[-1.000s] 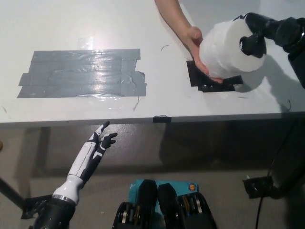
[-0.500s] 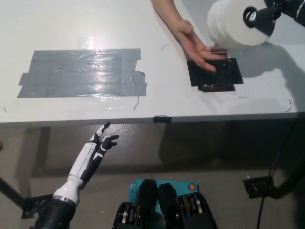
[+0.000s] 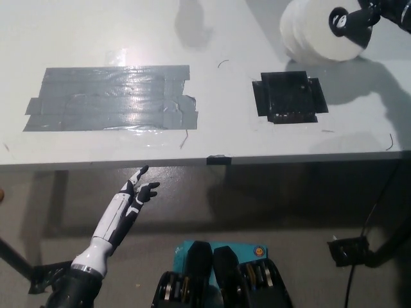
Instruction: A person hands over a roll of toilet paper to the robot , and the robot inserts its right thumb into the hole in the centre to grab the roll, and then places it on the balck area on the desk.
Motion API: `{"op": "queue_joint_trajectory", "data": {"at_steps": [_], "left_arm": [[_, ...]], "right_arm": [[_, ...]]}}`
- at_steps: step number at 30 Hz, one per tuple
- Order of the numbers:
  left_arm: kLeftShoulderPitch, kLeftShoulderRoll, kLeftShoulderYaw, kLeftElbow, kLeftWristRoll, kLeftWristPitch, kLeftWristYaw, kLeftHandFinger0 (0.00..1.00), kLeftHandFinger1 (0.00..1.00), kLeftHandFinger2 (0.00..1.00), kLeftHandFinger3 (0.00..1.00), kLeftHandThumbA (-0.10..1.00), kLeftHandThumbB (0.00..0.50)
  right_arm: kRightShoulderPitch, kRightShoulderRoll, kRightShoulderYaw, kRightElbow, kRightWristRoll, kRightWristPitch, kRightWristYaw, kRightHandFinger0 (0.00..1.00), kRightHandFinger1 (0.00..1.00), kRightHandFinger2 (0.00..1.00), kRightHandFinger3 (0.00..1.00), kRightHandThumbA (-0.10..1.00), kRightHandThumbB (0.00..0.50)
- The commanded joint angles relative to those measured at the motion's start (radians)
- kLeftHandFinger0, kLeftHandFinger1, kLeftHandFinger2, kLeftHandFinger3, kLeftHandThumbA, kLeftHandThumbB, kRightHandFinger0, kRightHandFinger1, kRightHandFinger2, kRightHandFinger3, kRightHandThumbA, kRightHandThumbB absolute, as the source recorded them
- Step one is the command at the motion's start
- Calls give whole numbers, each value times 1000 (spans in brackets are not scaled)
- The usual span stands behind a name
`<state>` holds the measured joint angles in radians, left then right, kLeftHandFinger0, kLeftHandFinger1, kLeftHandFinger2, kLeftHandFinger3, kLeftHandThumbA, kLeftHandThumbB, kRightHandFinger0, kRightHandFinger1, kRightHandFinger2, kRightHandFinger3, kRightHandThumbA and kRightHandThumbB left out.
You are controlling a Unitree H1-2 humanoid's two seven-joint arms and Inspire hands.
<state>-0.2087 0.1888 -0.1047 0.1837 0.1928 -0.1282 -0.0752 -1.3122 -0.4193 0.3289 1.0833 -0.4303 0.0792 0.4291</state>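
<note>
A white toilet paper roll hangs above the table at the upper right, its dark centre hole facing the camera. My black right hand is shut on it, with a digit pushed into the hole. The roll is up and slightly right of the black taped patch on the white desk, not touching it. My white left hand rests open below the desk's front edge at lower left.
A large patch of grey tape lies on the left half of the desk. A dark cable and a small black fitting lie on the floor at lower right.
The person's hand let go of the roll and withdrew out of view at the top. My right hand lifted the roll up and to the right.
</note>
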Motion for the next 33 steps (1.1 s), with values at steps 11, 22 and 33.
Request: {"op": "queue_joint_trajectory", "data": {"at_steps": [11, 22, 33], "left_arm": [[-16, 16, -3, -23, 14, -29, -3, 848, 792, 825, 1000, 1000, 9], [-21, 19, -4, -26, 9, -36, -10, 828, 808, 832, 1000, 1000, 21], [-24, 31, -16, -14, 12, -73, -17, 848, 839, 857, 1000, 1000, 86]], "right_arm": [[-46, 84, 82, 111, -44, -35, -40, 327, 905, 1000, 1000, -100, 159], [-34, 116, 115, 199, -58, -48, -46, 454, 846, 1000, 904, -100, 208], [-115, 95, 179, 246, -69, 18, 149, 1000, 1000, 1000, 1000, 475, 380]]}}
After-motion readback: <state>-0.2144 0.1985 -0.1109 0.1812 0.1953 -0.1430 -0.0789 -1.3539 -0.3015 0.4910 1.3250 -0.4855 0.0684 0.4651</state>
